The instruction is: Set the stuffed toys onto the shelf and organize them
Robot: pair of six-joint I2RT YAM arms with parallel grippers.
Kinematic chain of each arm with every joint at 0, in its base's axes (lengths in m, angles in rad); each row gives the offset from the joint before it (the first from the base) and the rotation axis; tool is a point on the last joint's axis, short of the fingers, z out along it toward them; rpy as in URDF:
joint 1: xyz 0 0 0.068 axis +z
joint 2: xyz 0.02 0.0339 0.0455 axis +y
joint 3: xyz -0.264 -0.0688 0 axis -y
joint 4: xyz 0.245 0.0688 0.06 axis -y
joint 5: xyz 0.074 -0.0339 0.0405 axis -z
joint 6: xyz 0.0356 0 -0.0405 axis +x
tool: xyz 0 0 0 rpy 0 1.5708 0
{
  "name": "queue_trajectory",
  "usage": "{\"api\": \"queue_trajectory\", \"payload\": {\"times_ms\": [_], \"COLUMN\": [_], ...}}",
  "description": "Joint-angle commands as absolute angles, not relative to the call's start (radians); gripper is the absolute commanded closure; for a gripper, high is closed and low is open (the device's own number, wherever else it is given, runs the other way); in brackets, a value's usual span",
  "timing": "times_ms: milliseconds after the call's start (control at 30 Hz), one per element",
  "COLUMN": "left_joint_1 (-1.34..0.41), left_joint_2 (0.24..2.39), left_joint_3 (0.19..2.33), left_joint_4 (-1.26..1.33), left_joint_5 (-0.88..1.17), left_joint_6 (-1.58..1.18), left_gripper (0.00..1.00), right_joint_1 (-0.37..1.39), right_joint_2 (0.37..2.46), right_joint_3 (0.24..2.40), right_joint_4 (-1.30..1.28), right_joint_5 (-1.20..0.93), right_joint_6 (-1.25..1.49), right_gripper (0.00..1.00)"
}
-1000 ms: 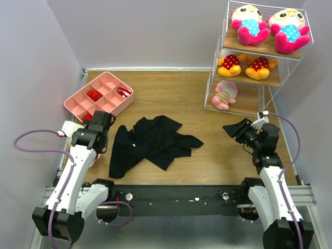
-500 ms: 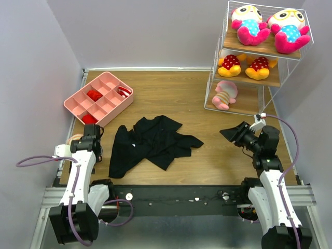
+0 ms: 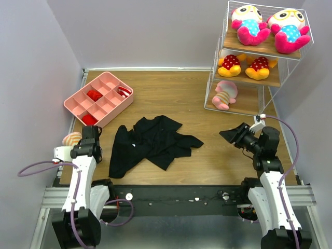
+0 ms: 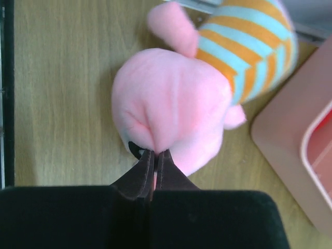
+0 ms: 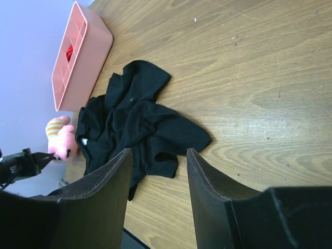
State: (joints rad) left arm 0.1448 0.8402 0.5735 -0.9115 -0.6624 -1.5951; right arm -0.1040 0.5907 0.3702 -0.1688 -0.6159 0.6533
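Note:
A pale pink stuffed toy [image 4: 171,104] with an orange and blue striped body lies on the table's near left edge [image 3: 71,138]. My left gripper [image 4: 150,151] is shut, pinching a fold of its head. In the top view that gripper [image 3: 88,136] sits right beside the toy. The shelf [image 3: 249,104] stands at the far right. Two blue and pink toys [image 3: 248,23] lie on its top board, two yellow-orange ones [image 3: 230,65] on the middle, and one pale pink striped toy [image 3: 224,94] on the bottom. My right gripper [image 5: 158,153] hangs open and empty in front of the shelf [image 3: 228,134].
A black cloth garment [image 3: 150,142] lies crumpled mid-table, between the two arms. A pink compartment tray [image 3: 98,98] with red items stands at the back left, just beyond the held toy. The table's left rail runs close beside the toy.
The left arm drew back toward the near left corner, and its gripper went from open to shut on the pink toy's head. The right arm shifted only slightly.

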Motion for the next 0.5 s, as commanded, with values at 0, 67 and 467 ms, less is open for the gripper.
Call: {"api": "queue_trajectory", "payload": {"times_ms": [0, 67, 467], "left_joint_1": [0.153, 0.153, 0.153], "left_joint_2": [0.749, 0.721, 0.6], "left_joint_3": [0.7, 0.759, 0.933], "left_joint_4": [-1.047, -1.103, -0.827], "left_joint_5": [-0.735, -0.749, -0.45], "left_joint_6": [-1.595, -1.556, -0.924], "left_gripper": [1.0, 1.0, 1.0], "right_joint_1": [-0.098, -0.098, -0.098], "right_joint_2": [0.555, 0.545, 0.509], "right_joint_3": [0.4, 0.4, 0.482], "right_joint_4": [-0.198, -0.201, -0.276], "right_joint_5": [-0.638, -0.641, -0.752], "right_joint_6": [0.656, 0.66, 0.578], "right_gripper": [0.46, 0.46, 0.45]}}
